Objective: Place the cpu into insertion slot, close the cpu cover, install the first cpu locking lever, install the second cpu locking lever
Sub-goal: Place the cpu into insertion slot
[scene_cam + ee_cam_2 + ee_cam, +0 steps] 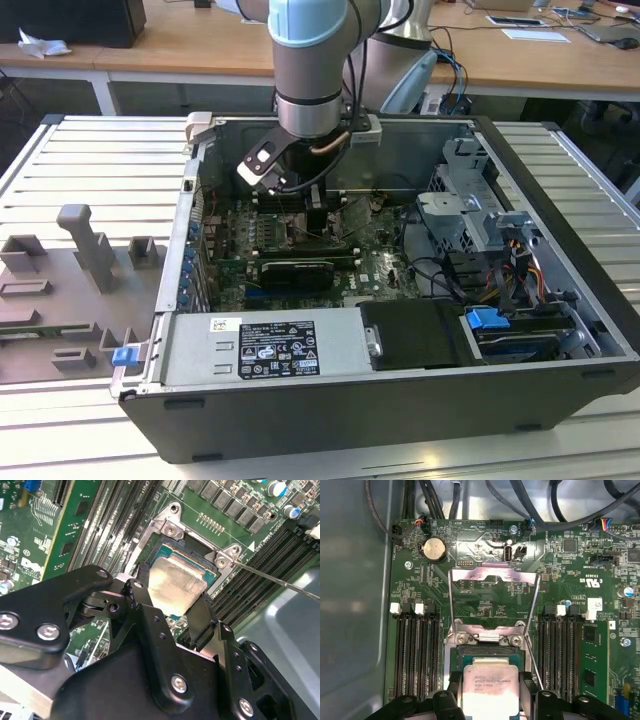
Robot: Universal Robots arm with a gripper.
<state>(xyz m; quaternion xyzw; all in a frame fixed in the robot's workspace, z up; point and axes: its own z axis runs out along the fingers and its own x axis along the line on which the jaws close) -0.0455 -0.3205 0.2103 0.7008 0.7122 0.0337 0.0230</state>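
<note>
The arm (310,70) hides much inside the open black computer case (400,420). The silvery cpu cover frame (495,574) lies swung open (room above); the black tool (172,597) pinches the pale square cpu (487,682), near edge cut off, over the silver-rimmed insertion slot (485,652).

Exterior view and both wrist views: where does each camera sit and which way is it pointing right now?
Exterior view: off the arm, above the open computer case, looking down into it; the arm reaches in.
First wrist view: on the wrist, looking along the claw onto the motherboard and open cpu cover.
Second wrist view: on the wrist, looking slantwise across the claw's black body.
Both wrist views share the cpu held in the claw at the insertion slot.
</note>
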